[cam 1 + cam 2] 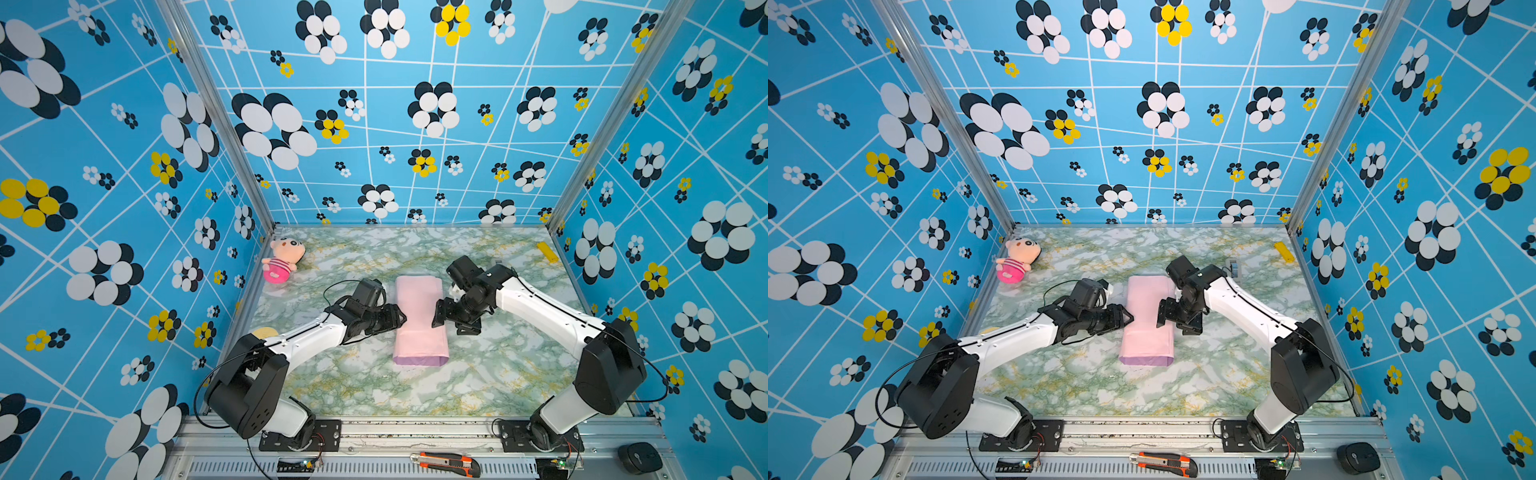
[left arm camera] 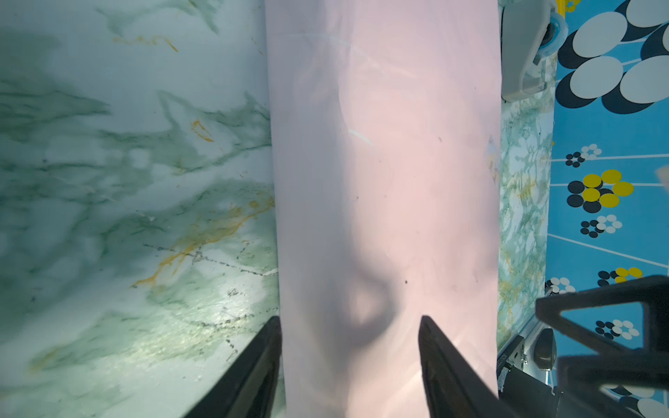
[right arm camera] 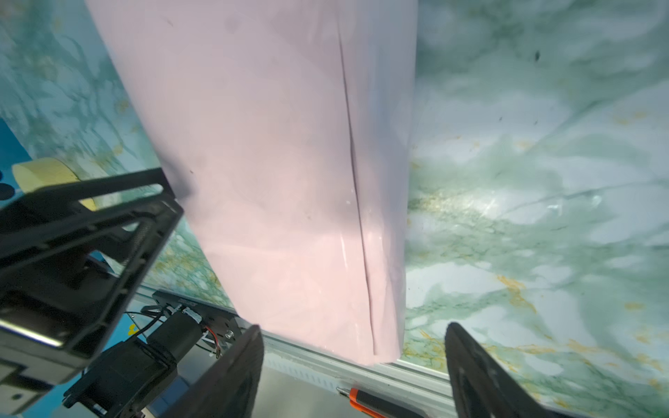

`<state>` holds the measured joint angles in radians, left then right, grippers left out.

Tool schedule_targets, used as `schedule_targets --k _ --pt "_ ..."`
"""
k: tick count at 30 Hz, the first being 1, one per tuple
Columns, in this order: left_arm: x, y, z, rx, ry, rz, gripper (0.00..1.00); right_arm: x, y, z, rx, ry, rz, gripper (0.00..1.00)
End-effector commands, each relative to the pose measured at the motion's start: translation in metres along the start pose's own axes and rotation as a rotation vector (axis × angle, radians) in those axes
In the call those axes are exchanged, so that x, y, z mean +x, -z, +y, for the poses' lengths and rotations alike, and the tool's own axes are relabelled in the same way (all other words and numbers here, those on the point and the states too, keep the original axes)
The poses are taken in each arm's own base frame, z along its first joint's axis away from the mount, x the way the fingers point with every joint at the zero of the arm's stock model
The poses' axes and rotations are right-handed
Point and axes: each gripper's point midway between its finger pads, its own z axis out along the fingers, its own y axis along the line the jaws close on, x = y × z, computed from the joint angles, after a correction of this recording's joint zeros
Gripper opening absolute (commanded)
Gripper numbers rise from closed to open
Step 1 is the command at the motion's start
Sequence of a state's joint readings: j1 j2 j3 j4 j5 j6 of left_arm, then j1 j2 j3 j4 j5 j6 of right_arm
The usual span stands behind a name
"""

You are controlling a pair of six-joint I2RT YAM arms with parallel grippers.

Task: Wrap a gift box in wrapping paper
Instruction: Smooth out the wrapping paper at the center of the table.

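The wrapping paper [image 1: 419,320] lies folded into a long flat tube in the middle of the table, pale pink outward, with its lilac face showing at the near end [image 1: 419,360]. It shows in both top views [image 1: 1146,320]. The gift box is hidden. My left gripper [image 1: 401,318] stands open at the tube's left edge, one finger beside the paper [image 2: 380,181] and one over it. My right gripper [image 1: 438,312] is open at the tube's right edge with nothing between its fingers. An overlapping seam runs along the paper [image 3: 289,181] in the right wrist view.
A pink-striped plush doll [image 1: 282,259] sits at the back left and a yellow object [image 1: 546,251] at the back right. A tape roll [image 1: 264,332] lies under the left arm. A grey tape dispenser [image 2: 521,54] stands behind the right arm. An orange utility knife [image 1: 446,462] rests on the front rail.
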<state>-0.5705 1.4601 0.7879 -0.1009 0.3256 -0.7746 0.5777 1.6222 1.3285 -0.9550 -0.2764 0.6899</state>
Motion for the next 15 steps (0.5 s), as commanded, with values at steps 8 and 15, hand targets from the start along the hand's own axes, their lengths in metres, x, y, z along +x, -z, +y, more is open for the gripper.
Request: schedule_targets --k 8,15 --pt "-0.013 0.003 -0.011 0.026 -0.013 -0.026 0.57 -0.054 -0.040 0.018 0.012 0.128 0.036 0.80" --pt "-0.016 -0.003 -0.013 0.034 -0.019 -0.027 0.54 -0.059 -0.055 0.017 0.027 0.128 0.059 0.68"
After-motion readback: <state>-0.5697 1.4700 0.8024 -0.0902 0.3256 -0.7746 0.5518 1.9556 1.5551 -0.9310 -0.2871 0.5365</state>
